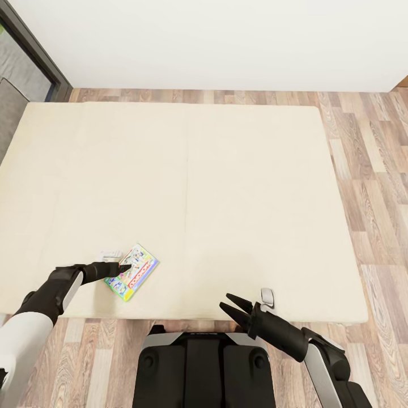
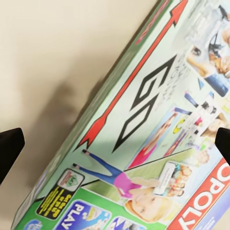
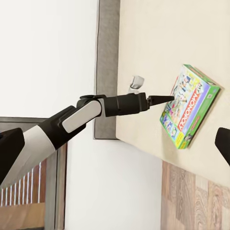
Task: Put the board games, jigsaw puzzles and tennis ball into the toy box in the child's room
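Observation:
A purple-green Monopoly board game point(image 1: 131, 272) lies flat on the cream bed point(image 1: 187, 187), near its front left corner. My left gripper point(image 1: 122, 267) hovers right over the box's near edge. In the left wrist view the printed lid point(image 2: 143, 134) sits very close, and the left gripper point(image 2: 115, 143) is open with its dark fingertips point(image 2: 9, 146) far apart on either side. My right gripper point(image 1: 235, 306) stands open above the bed's front edge, well to the right of the box. The right wrist view shows the box point(image 3: 189, 105) with my left gripper point(image 3: 158, 99) reaching onto it.
A small grey-white clip-like part sits on my left gripper, and another one point(image 1: 267, 296) sits on my right gripper. Wood-plank floor point(image 1: 374, 187) runs along the bed's right side and front. A dark-framed opening point(image 1: 34, 62) is at the back left.

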### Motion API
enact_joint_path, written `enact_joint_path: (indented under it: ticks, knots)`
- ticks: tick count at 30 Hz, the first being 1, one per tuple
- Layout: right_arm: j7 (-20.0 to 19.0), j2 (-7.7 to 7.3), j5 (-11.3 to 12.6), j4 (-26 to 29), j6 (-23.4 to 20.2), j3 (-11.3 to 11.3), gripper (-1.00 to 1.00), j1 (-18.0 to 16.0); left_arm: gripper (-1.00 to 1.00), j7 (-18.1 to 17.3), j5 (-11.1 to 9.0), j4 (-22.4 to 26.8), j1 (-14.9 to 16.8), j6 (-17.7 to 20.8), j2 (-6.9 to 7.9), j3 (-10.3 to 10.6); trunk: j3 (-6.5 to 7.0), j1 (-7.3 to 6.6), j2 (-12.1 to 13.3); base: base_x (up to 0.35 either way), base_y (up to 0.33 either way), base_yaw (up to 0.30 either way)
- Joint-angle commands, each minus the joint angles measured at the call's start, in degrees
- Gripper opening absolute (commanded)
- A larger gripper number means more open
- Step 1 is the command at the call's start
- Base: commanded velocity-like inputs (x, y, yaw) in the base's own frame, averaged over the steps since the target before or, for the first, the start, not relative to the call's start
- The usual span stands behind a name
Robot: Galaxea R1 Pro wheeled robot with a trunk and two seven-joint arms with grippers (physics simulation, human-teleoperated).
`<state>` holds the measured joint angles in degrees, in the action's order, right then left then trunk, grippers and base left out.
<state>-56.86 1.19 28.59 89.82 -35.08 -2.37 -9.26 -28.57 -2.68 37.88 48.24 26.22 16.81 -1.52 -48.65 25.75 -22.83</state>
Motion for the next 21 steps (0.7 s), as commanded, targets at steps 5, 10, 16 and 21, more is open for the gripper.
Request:
enact_joint_path:
  ticks: [5, 10, 16, 21]
  knots:
    - [-0.09, 0.05, 0.24, 0.01, -0.40, -0.09, 1.00, -0.05, 1.00, -0.17, -0.23, 0.05, 0.01, 0.50, -0.09, -0.15, -0.43, 0.03, -0.09, 0.000, 0.000, 0.000]
    - [-0.09, 0.05, 0.24, 0.01, -0.41, -0.09, 1.00, -0.03, 1.00, -0.17, -0.23, 0.04, 0.01, 0.50, -0.08, -0.15, -0.85, 0.03, -0.09, 0.000, 0.000, 0.000]
    - [-0.09, 0.05, 0.26, 0.01, -0.39, -0.14, 1.00, -0.02, 1.00, -0.17, -0.22, 0.08, 0.01, 0.50, -0.11, -0.15, -1.34, 0.03, -0.09, 0.000, 0.000, 0.000]
    - [-0.13, 0.05, 0.31, 0.01, -0.35, -0.24, 1.00, -0.01, 1.00, -0.17, -0.22, 0.05, 0.01, 0.48, -0.11, -0.15, -1.50, 0.03, -0.09, 0.000, 0.000, 0.000]
